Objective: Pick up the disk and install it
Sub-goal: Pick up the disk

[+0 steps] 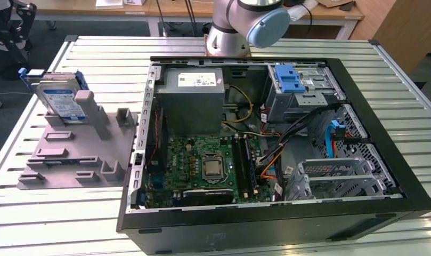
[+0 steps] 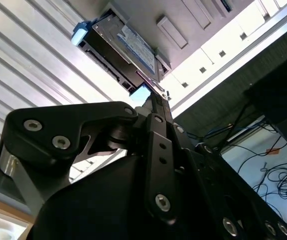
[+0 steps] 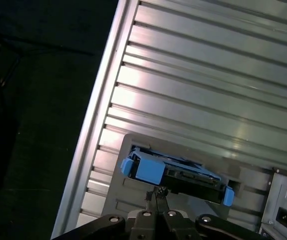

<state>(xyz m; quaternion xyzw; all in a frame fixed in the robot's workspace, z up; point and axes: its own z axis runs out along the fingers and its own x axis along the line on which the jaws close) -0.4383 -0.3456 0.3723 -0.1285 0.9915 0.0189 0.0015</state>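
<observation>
At the exterior view's upper left, disk upright in holder. Gripper jaws pressed together; grasping likely needs them spread.

Posts of the grey plastic holder hide the lower edge of the upright silver-grey disk in its blue plastic carrier in the exterior view, and the grey-and-blue robot arm runs off that view's upper edge. In the second wrist view, the bulky black tool blocks much of the ribbed metal worktop.
</observation>
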